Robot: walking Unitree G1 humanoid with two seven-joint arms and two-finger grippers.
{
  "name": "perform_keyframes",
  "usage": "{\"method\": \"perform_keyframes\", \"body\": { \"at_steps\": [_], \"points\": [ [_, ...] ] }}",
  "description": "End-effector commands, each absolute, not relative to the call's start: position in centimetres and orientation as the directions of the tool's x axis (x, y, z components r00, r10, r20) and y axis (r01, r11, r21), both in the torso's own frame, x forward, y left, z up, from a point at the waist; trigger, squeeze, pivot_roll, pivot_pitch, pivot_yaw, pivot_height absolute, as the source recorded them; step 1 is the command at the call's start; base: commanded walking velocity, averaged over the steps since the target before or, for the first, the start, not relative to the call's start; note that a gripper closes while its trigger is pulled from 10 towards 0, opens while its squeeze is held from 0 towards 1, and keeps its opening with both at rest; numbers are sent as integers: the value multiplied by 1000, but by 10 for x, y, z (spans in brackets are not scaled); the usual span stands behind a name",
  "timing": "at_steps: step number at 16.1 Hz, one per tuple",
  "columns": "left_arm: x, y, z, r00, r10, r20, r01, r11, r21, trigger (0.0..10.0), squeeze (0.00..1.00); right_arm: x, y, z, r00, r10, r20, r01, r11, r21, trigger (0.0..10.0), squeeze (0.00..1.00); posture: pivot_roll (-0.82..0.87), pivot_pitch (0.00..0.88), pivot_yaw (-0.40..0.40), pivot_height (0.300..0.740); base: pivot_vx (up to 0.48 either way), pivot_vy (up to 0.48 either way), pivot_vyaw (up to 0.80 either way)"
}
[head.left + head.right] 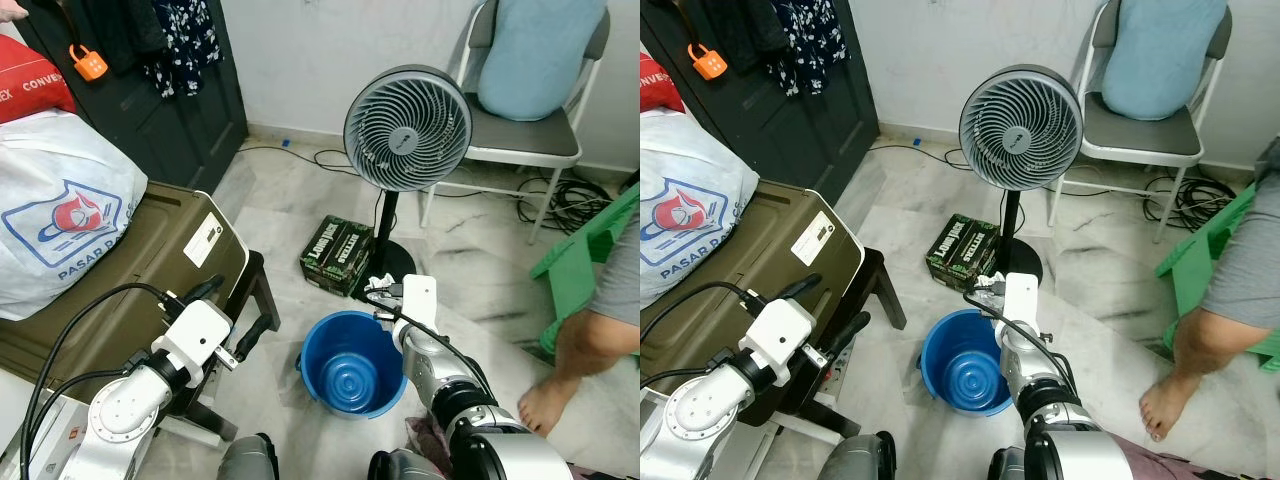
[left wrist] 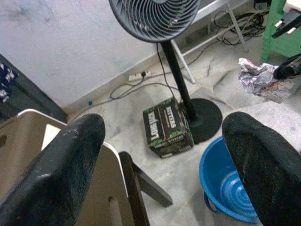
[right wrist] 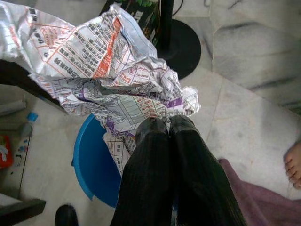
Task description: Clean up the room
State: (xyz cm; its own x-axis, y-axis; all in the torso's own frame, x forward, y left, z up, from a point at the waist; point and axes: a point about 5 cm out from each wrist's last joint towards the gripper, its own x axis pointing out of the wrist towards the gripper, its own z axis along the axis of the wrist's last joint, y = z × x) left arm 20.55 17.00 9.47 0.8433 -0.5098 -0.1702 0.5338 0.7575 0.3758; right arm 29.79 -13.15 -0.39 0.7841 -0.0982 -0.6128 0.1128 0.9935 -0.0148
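Right gripper [image 3: 168,123]: the two black fingers are pressed together on a corner of the crumpled newspaper [image 3: 108,70]. The grip is at the edge, so most of the sheet hangs free beyond the fingertips.
Crumpled newspaper: it is held in the air above the rim of the blue bucket [image 1: 352,364], not yet inside. In the head views it is only a small pale wad at the end of the right arm, just over the far rim.
Blue bucket: it stands on the floor between the two arms, with nothing to see inside it. I judge it serves as the bin for the rubbish (this is why the paper is carried over it).
Left gripper [image 2: 164,160]: the fingers are wide apart and hold nothing. The arm waits beside the olive storage box [image 1: 130,290], away from the bucket, probably to leave room for the right arm.
Standing fan [image 1: 407,130]: it stands just behind the bucket, with a dark printed carton [image 1: 337,254] beside its base.
Person: a bare foot [image 1: 545,400] rests on the floor to the robot's right, near the bucket.
Next move: opening the fingers should drop the paper in, if the wad hangs far enough over the opening.
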Motion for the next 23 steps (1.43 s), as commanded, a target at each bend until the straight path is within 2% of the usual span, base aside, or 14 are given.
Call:
{"method": "perform_keyframes", "body": {
  "at_steps": [1, 9, 12, 14, 16, 17, 18, 20, 23],
  "points": [
    [201, 174, 97, 845, -501, -186, 532, 762, 369, 10000, 0, 298, -125, -5, 774, -95, -625, 109, 994, -15, 10000, 0, 178, 161, 73, 740, 0, 0, 0],
    [153, 197, 112, 823, -474, -313, 565, 741, 364, 10000, 0, 278, -98, -22, 697, -126, -706, 145, 989, -34, 10000, 0, 284, 323, 150, 740, 0, 0, 0],
    [133, 206, 122, 801, -466, -374, 589, 726, 355, 10000, 0, 268, -99, -30, 671, -181, -719, 166, 982, -91, 10000, 0, 333, 387, 192, 740, 0, 0, 0],
    [119, 214, 130, 776, -465, -426, 613, 714, 337, 10000, 0, 260, -119, -37, 623, -309, -719, 218, 951, -220, 10000, 0, 348, 412, 203, 740, 0, 0, 0],
    [115, 219, 133, 763, -467, -448, 627, 703, 335, 10000, 0, 260, -132, -36, 603, -386, -698, 266, 922, -280, 10000, 0, 353, 424, 211, 740, 0, 0, 0],
    [114, 229, 135, 761, -443, -474, 621, 708, 336, 10000, 0, 261, -148, -33, 587, -468, -661, 339, 883, -324, 10000, 0, 351, 431, 212, 740, 0, 0, 0],
    [115, 232, 136, 769, -427, -475, 605, 725, 328, 10000, 0, 260, -152, -34, 583, -478, -656, 365, 876, -314, 10000, 0, 342, 430, 205, 740, 0, 0, 0],
    [118, 229, 135, 773, -432, -464, 603, 727, 327, 10000, 0, 256, -156, -38, 586, -466, -663, 363, 882, -300, 10000, 0, 339, 432, 199, 740, 0, 0, 0],
    [116, 225, 134, 770, -439, -463, 605, 733, 311, 10000, 0, 281, -151, -16, 726, -414, -550, 328, 910, -253, 10000, 0, 331, 428, 193, 740, 0, 0, 0]
  ]
}}
